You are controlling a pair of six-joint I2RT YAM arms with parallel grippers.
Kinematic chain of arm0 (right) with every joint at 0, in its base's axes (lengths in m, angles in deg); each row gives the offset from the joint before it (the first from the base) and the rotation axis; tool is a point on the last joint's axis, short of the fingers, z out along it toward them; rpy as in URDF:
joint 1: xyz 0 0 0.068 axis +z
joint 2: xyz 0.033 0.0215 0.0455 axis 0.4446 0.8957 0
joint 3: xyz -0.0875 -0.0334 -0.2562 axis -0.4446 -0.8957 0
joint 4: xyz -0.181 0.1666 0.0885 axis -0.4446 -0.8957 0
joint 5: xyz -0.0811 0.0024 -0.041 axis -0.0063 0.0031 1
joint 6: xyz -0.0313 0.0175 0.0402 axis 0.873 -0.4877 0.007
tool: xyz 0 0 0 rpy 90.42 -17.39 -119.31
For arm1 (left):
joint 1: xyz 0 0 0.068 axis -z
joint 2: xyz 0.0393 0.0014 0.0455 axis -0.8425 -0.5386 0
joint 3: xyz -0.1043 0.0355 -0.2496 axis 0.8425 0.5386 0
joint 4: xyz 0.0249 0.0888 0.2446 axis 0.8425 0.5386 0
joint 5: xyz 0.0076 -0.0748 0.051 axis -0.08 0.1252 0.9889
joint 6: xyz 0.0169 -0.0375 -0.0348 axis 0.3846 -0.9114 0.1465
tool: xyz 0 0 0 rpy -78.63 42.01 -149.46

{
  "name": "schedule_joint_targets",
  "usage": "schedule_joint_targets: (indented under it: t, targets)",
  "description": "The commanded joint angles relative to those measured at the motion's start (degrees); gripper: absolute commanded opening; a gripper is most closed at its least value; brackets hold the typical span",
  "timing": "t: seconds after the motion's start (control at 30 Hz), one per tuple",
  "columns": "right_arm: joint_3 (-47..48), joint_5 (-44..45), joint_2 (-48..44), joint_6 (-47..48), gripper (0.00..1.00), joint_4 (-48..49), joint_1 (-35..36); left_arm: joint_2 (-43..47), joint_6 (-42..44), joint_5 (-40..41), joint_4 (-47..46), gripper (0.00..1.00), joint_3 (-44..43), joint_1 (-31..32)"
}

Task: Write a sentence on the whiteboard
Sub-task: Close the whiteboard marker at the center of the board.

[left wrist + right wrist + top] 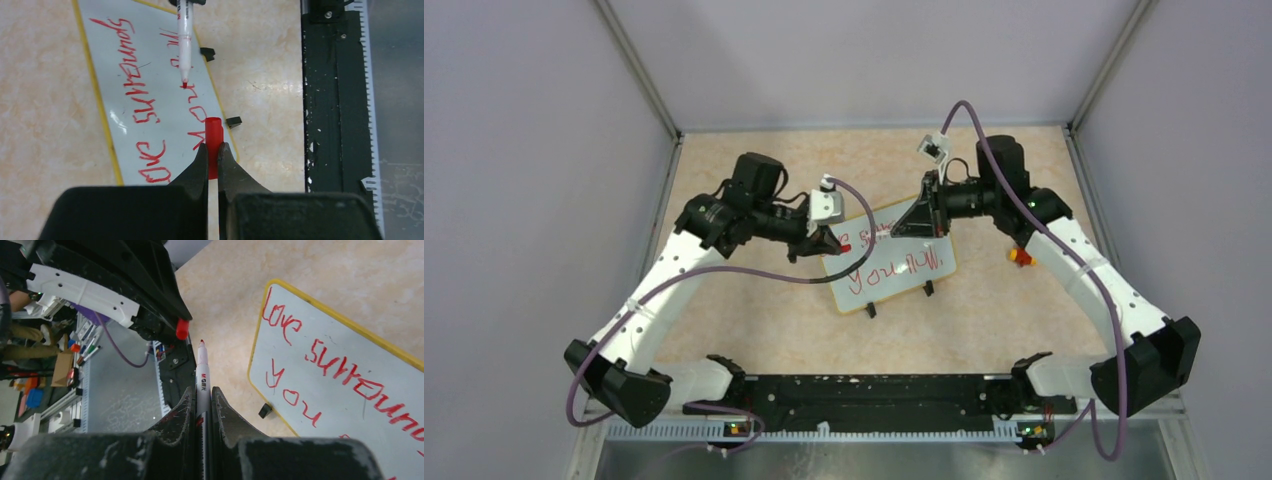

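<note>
Table (pixel 754 330): beige surface, walled on three sides. The whiteboard (pixel 856 287) stands propped up near its middle, skewed, with both arms reaching over its far edge.

Whiteboard: carries the sentence (pixel 142 92) in red, in two lines. The first reads "Love surrounds" and the second begins "You"; the rest is not legible.

Right claw (pixel 201 392): pressed onto the barrel of an uncapped marker (pixel 202 370), with the red tip pointing left towards the other arm and clear of the board.

Left claw (pixel 213 148): pinching the red cap (pixel 213 130) by its closed end, open end facing right towards the marker tip. Cap and tip are near but apart.

Assessment: writing appears complete and capping is in hand. The next move calls for bringing tip and cap mouth onto one line, then pushing them together squarely. The tip looks offset from the cap's axis, so a correction is likely needed first.

Containers: the cap is the only hollow item, and nothing is seated in it.
</note>
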Motion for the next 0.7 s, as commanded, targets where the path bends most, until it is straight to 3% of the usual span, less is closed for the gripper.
schedule_joint_targets:
  t: [0.0, 0.43, 0.67]
  targets:
    - [-0.4, -4.0, 0.1, -1.2, 0.00, 3.1, 1.8, -1.0, -5.5, 2.4, -2.6, 0.00, -1.5, 4.5]
    - [-1.2, -4.2, -0.3, 1.4, 0.00, 0.2, 3.7, -0.2, -5.3, 5.6, -2.8, 0.00, -0.5, 5.3]
    - [-0.5, -3.8, 0.3, 1.3, 0.00, 0.3, 4.4, -0.5, -4.9, 2.8, -2.0, 0.00, -1.6, 5.3]
